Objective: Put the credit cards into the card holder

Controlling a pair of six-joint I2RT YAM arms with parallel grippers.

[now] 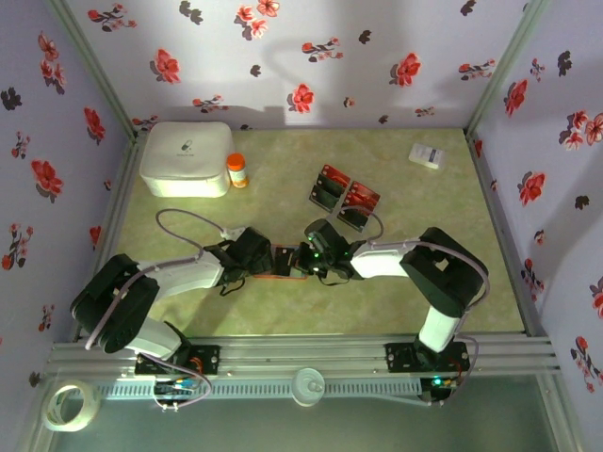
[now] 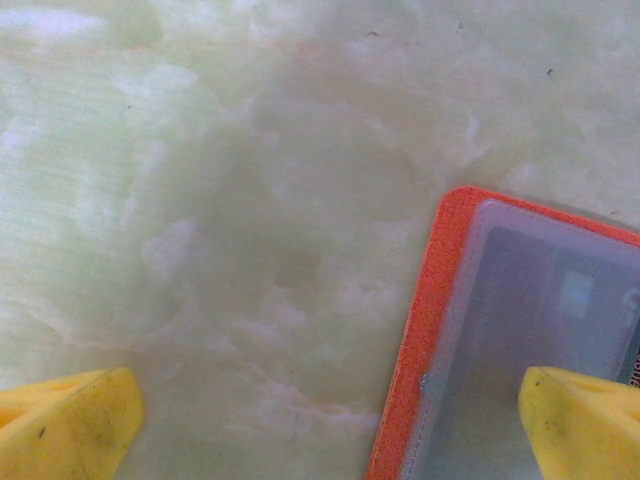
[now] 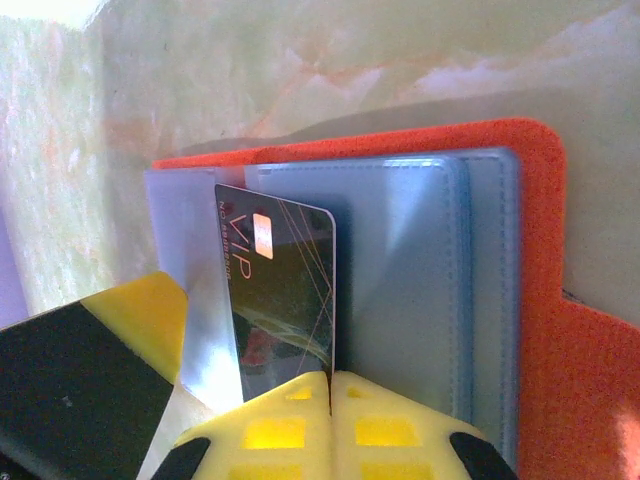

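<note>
Credit card, stiff, thin, slick, sits partway in the card holder held by my right gripper, jaws together; I'd push its edge. Left gripper gapes, straddling the holder's edge.

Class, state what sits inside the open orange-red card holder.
Bluish-grey plastic sleeves and a black VIP card pinched by the right gripper; its lower end hides behind the yellow fingers.

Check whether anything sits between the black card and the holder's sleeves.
Nothing visible does. The right gripper, jaws shut, holds the card, whose free end lies on the open holder among its clear sleeves. Whether it has entered a pocket I cannot tell.
</note>
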